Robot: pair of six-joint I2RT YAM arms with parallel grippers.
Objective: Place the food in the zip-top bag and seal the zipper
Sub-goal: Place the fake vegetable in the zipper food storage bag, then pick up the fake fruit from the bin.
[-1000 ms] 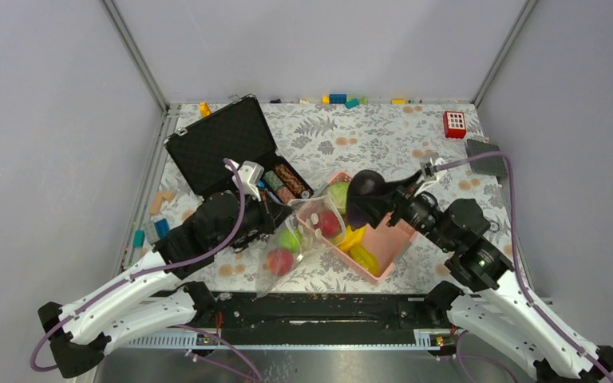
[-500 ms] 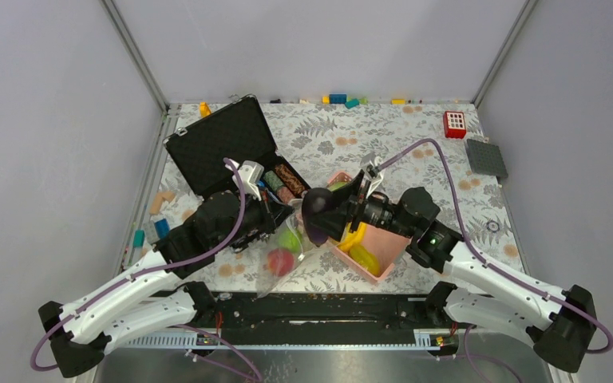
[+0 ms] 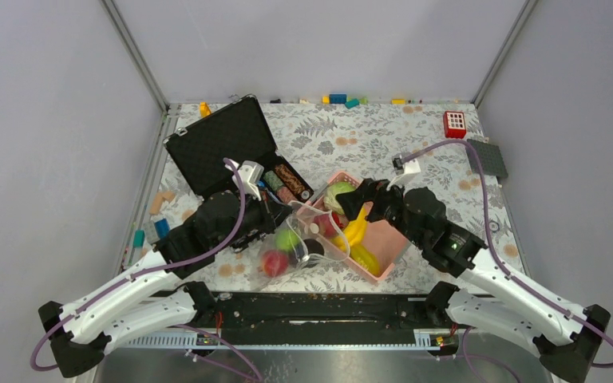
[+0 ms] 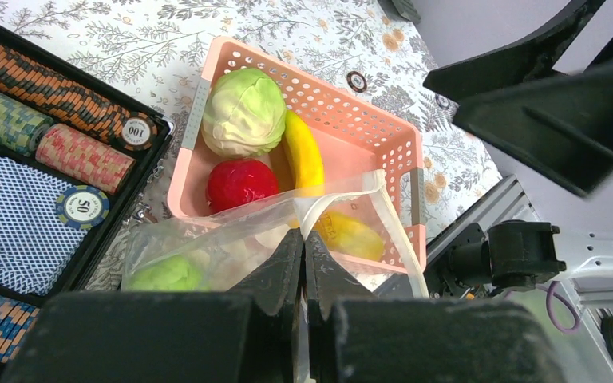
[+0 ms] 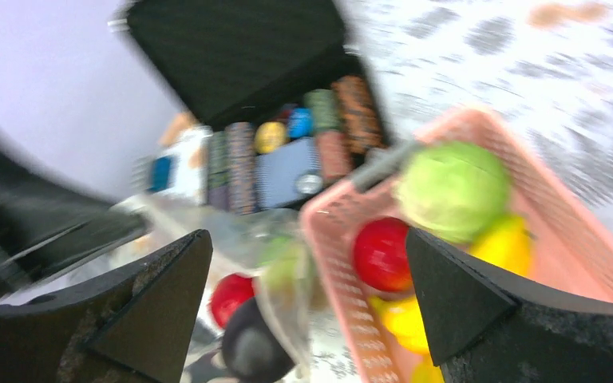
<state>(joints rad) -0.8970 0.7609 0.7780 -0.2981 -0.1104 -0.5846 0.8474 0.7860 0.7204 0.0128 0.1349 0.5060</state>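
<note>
My left gripper (image 3: 278,215) is shut on the mouth edge of the clear zip-top bag (image 3: 297,239), holding it open; the wrist view shows the jaws (image 4: 303,239) pinched on the plastic beside the pale zipper strip (image 4: 400,231). In the bag lie a red apple (image 3: 274,262), a green lime (image 3: 289,238) and the dark purple eggplant (image 3: 313,249). My right gripper (image 3: 353,204) is open and empty above the pink basket (image 3: 389,239), which holds the cabbage (image 3: 338,194), a red apple (image 3: 329,224) and bananas (image 3: 357,228). The right wrist view is blurred and shows the cabbage (image 5: 451,187) and eggplant (image 5: 251,351).
An open black case (image 3: 223,144) with poker chips (image 4: 64,88) stands just behind the bag. A red block (image 3: 454,124) and a grey plate (image 3: 486,158) lie at the far right. Small toy blocks line the back and left edges.
My right gripper carried the eggplant left from above the basket to the bag, let it go there, and pulled back open over the basket. The left gripper kept still.
</note>
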